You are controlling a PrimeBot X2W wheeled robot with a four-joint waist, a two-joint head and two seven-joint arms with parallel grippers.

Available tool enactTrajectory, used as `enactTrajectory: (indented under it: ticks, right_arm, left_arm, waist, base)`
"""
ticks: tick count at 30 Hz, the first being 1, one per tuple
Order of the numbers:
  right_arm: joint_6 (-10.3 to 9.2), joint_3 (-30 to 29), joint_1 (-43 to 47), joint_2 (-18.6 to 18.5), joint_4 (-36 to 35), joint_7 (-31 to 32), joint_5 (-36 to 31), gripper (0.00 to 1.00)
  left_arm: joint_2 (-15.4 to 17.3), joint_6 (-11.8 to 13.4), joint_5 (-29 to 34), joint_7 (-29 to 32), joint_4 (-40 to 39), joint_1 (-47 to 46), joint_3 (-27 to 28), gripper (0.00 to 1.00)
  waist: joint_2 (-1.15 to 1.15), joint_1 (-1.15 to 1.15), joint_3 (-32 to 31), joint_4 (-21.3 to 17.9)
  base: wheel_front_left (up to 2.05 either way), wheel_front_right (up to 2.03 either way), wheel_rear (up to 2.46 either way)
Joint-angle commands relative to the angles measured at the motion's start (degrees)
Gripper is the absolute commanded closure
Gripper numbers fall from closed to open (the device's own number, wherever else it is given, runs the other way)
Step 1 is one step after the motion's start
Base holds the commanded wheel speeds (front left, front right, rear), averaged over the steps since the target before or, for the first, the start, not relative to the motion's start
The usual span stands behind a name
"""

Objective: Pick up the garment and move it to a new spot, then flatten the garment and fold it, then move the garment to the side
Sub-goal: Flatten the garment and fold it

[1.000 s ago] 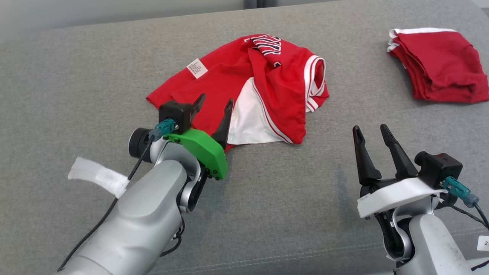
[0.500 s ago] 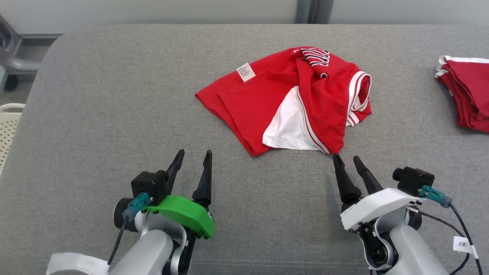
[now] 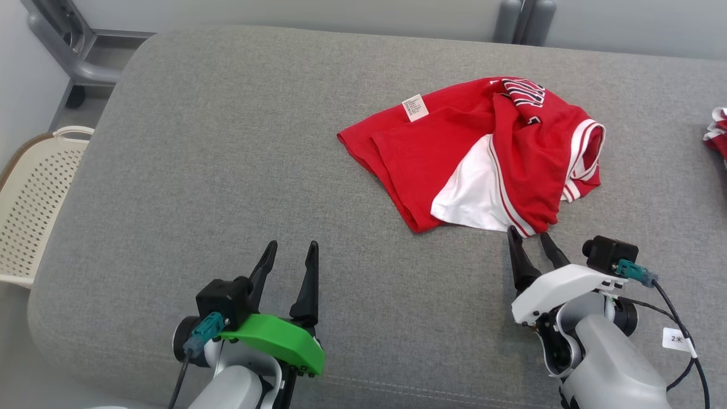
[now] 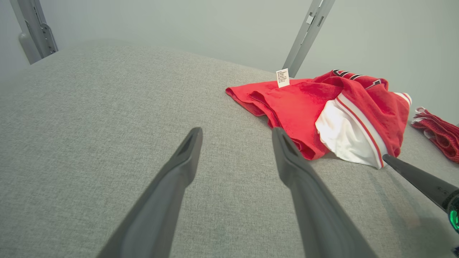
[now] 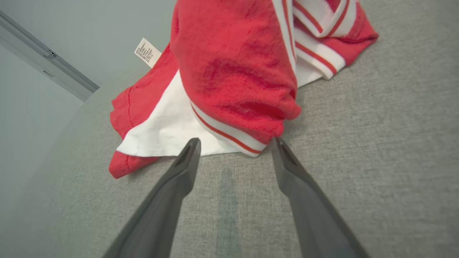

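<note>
Red jersey knit, crumpled and partly doubled over itself, makes up the garment (image 3: 471, 153), which lies on the far right part of the grey surface (image 3: 227, 170). A smooth white panel shows at its near edge, bordered by ribbed red-and-white striped trim. Dark lettering curves across the top fold, and a small white care label (image 3: 415, 107) sits at the far left side. The surface is padded, with a coarse woven texture and rounded corners.

The right gripper (image 3: 528, 232) points at the garment's near hem with its long, dark, tapered fingers spread wide and holding nothing. Its tips are right at the striped trim; whether they touch it I cannot tell. The left gripper (image 3: 293, 244) sits low over bare grey weave, well to the left of the garment, its fingers equally wide and empty, pointing away from the robot.

A second red cloth pile (image 3: 717, 133) lies at the right edge, and a cream perforated basket (image 3: 34, 199) stands beside the surface's left end.
</note>
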Motion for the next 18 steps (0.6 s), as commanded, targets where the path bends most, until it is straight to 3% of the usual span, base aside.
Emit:
enactTrajectory:
  ticks: [1,5,11,12,13,16,18]
  right_arm:
    - [0.00,-0.5,-0.8,-0.2,1.0,-0.4,-0.3,0.00]
    - [0.00,-3.8,-3.0,-0.3,5.4,-0.7,-6.2,0.00]
    - [0.00,-7.4,-6.5,-0.2,11.2,-0.9,-9.3,0.00]
    - [0.00,-7.3,-6.9,-0.2,11.9,-0.9,-9.4,0.12]
    - [0.00,-7.0,-7.3,-0.2,12.4,-1.0,-9.4,0.48]
    - [0.00,-4.1,-7.8,-0.2,12.8,-0.4,-7.4,1.00]
    - [0.00,-2.1,-7.3,-0.3,12.1,0.2,-6.2,1.00]
  left_arm:
    - [-0.3,-0.5,0.6,-0.3,-0.1,1.0,0.3,0.00]
    - [-0.7,-0.5,1.0,-0.3,-0.3,1.5,0.9,0.00]
    - [-1.0,-1.0,1.5,-0.3,0.2,1.7,1.6,0.00]
    - [-1.1,-1.1,1.6,-0.3,0.3,1.7,1.7,0.00]
    - [-1.2,-1.0,1.7,-0.3,0.4,1.7,1.9,0.00]
    - [-1.4,-0.9,2.0,-0.3,0.4,2.0,2.6,0.00]
    - [-1.5,-1.1,2.1,-0.3,0.5,2.3,3.1,0.00]
  waist:
    - [0.00,0.00,-0.2,0.6]
    - [0.00,0.00,-0.1,1.3]
    - [0.00,0.00,0.6,2.1]
    - [0.00,0.00,0.6,2.2]
    - [0.00,0.00,0.8,2.2]
    - [0.00,0.00,0.9,1.5]
    - [0.00,0.00,0.7,0.6]
  base:
    - [0.00,0.00,0.00]
    - [0.00,0.00,0.00]
    - [0.00,0.00,0.00]
    - [0.00,0.00,0.00]
    - [0.00,0.00,0.00]
    - [0.00,0.00,0.00]
    - [0.00,0.00,0.00]
